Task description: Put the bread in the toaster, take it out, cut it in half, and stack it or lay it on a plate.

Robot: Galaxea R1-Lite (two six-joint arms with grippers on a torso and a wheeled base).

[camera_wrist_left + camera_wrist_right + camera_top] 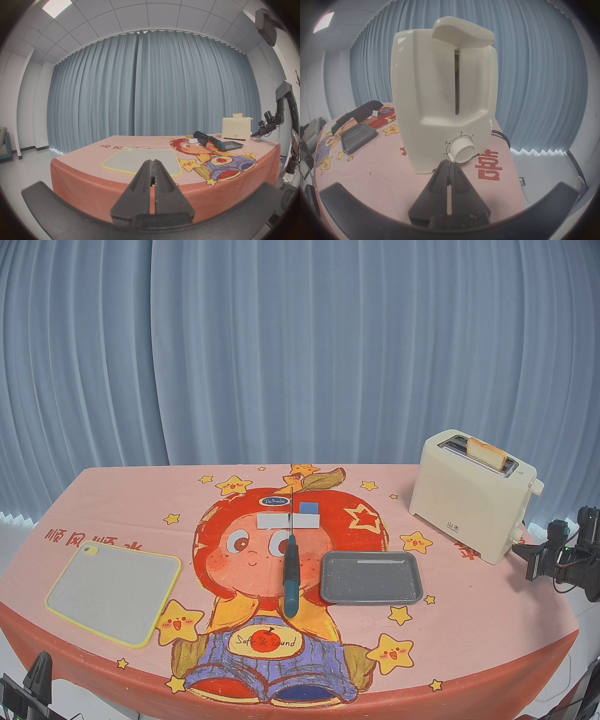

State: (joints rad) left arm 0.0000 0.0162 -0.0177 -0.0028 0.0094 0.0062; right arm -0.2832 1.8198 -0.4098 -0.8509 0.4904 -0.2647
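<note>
Right gripper (pixel 449 165): hovering with fingers pressed together on nothing, facing the lever end of the toaster (pixel 443 93), just short of its dial (pixel 462 152).
Left gripper (pixel 153 164): hanging off the table's (pixel 125 502) near-left edge, fingers meeting, carrying nothing.
Bread (pixel 486 454): standing in the toaster's slot, top poking out.
Knife (pixel 291 565): lying mid-table, just beside the grey tray (pixel 371 596).
Cutting board (pixel 112 590): sitting at near left.
</note>
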